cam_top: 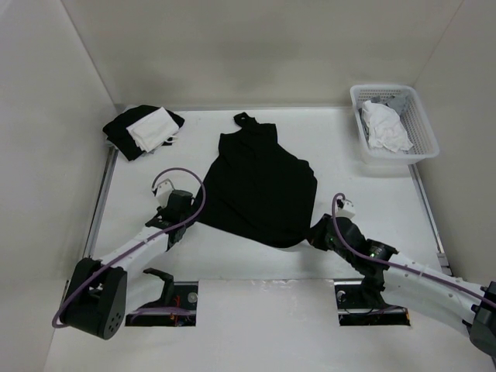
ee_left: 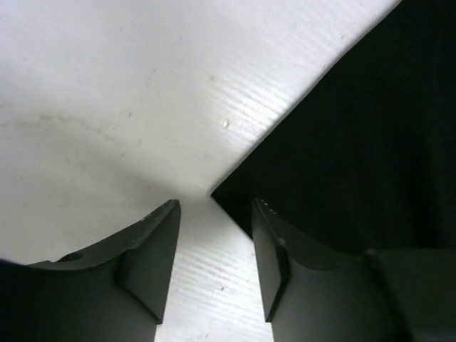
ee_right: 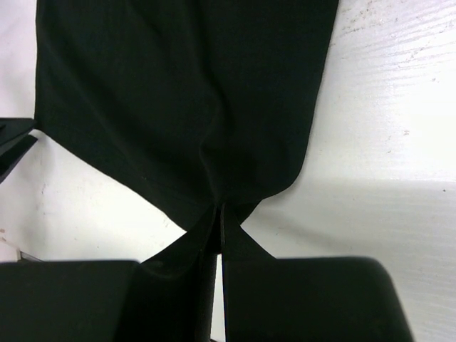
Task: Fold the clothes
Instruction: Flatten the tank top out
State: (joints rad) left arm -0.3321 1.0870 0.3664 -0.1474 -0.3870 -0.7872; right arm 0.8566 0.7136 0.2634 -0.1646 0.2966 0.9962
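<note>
Not much done yet, by the looks of it. The top (cam_top: 260, 182) is laid out flat on the table (cam_top: 372, 201), neck at the far end, and no fold can be seen, so basically all the folding is left.

The top's near right corner is pinched in the closed right gripper (ee_right: 219, 214), with the fabric puckered up around it. The left gripper (ee_left: 214, 214) is still moving at the top's near left corner with its fingers apart and nothing held.

Whether that corner tip is actually touched can't be told. Black fabric on black fingers is hard to separate, and any creases or doubled layers in the top would be lost too.
</note>
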